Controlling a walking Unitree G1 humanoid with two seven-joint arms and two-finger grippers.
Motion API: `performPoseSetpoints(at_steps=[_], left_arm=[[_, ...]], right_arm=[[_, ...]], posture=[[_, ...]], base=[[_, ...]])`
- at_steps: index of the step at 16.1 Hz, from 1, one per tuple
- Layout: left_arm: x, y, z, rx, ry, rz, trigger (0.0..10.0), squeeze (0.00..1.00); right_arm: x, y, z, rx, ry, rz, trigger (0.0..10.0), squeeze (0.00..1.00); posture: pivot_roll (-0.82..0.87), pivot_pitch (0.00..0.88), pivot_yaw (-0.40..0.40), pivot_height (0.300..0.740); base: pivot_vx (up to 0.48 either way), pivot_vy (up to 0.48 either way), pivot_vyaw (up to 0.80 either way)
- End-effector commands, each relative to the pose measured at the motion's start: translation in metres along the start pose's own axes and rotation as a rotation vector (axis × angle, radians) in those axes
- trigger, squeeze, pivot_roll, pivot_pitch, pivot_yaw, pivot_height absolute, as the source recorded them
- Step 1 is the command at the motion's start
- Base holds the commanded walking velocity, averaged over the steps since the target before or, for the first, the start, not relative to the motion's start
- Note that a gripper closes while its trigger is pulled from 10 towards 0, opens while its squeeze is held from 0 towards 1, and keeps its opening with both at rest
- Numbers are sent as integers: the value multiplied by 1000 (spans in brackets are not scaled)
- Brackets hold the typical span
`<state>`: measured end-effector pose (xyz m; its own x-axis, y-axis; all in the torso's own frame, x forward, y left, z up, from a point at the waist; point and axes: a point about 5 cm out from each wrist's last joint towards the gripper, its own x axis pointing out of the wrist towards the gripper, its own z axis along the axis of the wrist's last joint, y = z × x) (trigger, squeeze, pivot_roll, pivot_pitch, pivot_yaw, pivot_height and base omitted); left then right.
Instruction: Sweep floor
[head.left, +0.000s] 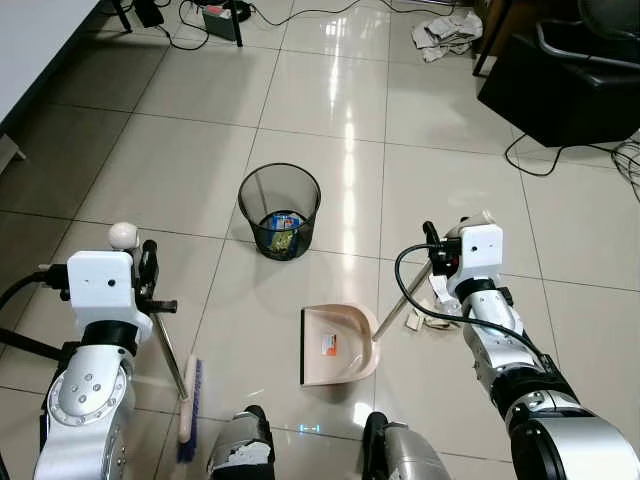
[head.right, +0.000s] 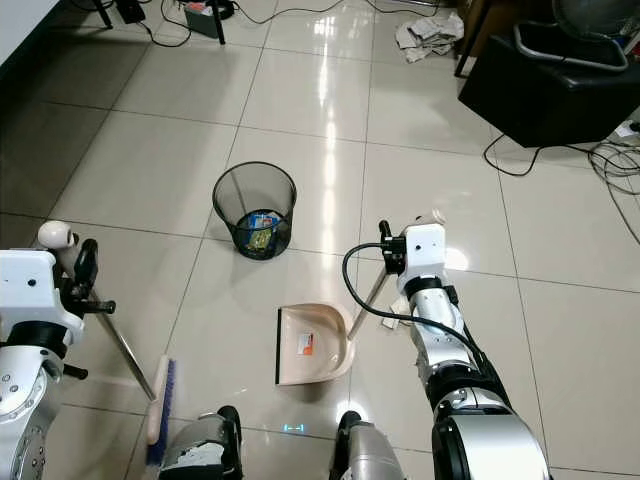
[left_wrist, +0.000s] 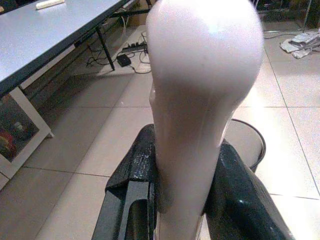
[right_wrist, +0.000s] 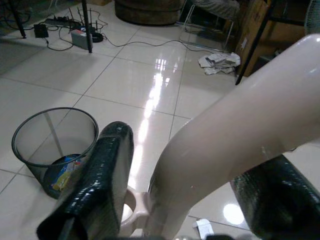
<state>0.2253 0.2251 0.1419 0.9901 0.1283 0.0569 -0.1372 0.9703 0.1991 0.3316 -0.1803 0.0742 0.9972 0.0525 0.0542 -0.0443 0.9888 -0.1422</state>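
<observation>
On the left, the left gripper (head.left: 148, 268) is clamped on the pale handle of the broom (head.left: 188, 408), whose blue-bristled head rests on the tiled floor (head.left: 330, 110) near the robot's feet. Further right, the beige dustpan (head.left: 337, 345) lies flat on the tiles, just nearer than the black mesh bin (head.left: 279, 210), and the right gripper (head.left: 432, 262) has its fingers closed round the dustpan's long handle, with scraps of paper (head.left: 428, 315) lying by it. It looks like the sweeping-up stage, and the next move seems to call for drawing the broom rightward to push litter into the pan's open edge.
</observation>
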Motion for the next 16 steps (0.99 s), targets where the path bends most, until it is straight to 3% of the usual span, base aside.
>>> performPoseSetpoints(at_steps=[1,16], left_arm=[[-4,1,7,22,-24,-8,10000,0],[-5,1,7,28,-24,-25,10000,0]], right_arm=[[-5,-2,-6,5,17,-17,0,0],[-10,1,-13,65,40,-44,0,0]], posture=[[197,267,-1,740],[210,277,1,740]], base=[[0,0,0],[0,0,0]])
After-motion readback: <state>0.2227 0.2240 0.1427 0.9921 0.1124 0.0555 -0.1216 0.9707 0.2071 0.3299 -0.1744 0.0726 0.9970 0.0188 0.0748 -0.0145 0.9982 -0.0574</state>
